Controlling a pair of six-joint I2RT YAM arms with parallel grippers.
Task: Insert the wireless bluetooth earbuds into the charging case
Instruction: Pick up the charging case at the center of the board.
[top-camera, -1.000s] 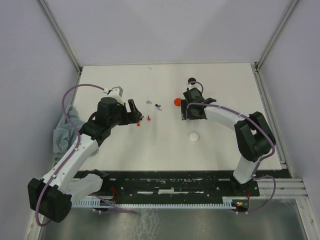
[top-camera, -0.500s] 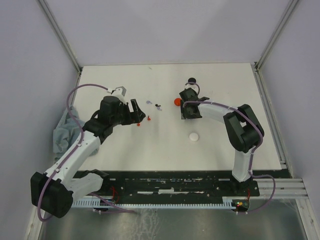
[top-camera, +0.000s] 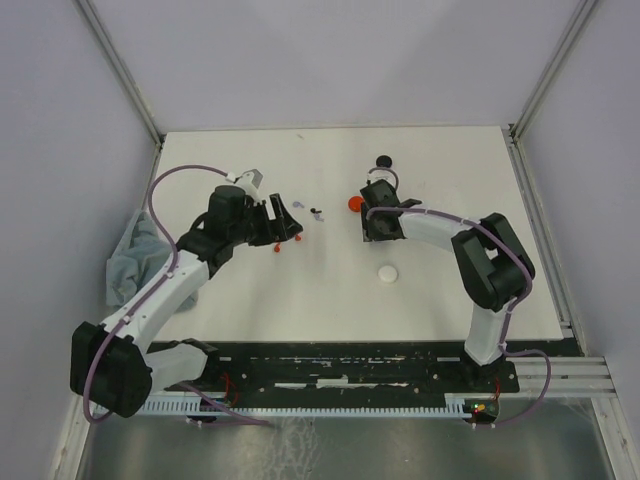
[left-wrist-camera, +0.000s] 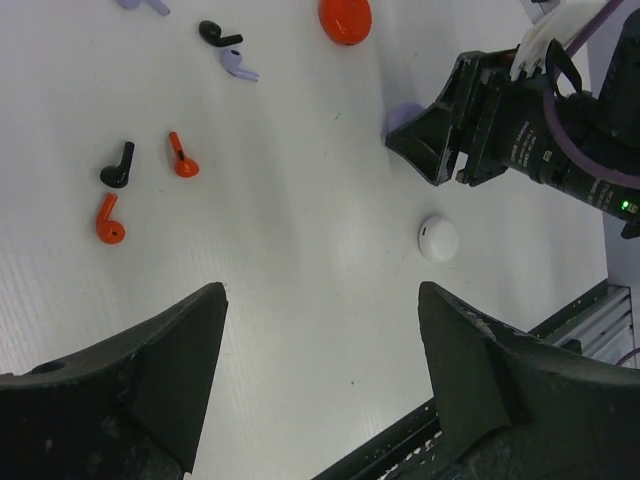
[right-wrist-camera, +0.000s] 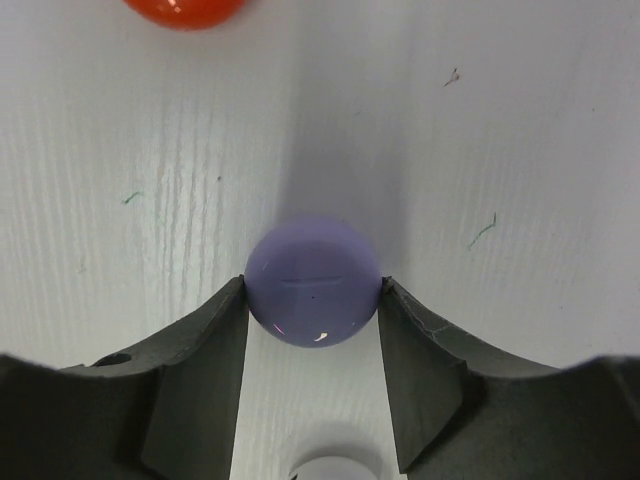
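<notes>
"White table (top-camera: 330, 300), what's largest on it?"
"My right gripper (right-wrist-camera: 312, 300), clamped on the lavender case (right-wrist-camera: 312, 268). My left gripper (left-wrist-camera: 322, 340) hangs above, jaws wide apart, gripping nothing."
"The earbuds?"
"Loose on the table ahead of my left gripper: red earbud (left-wrist-camera: 108, 222), black earbud (left-wrist-camera: 118, 166), lavender earbud (left-wrist-camera: 238, 65)."

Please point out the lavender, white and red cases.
lavender case (right-wrist-camera: 313, 282), right wrist view, centre of its top
white case (left-wrist-camera: 438, 239), left wrist view, centre of its top
red case (left-wrist-camera: 345, 20), left wrist view, its visible middle
</notes>
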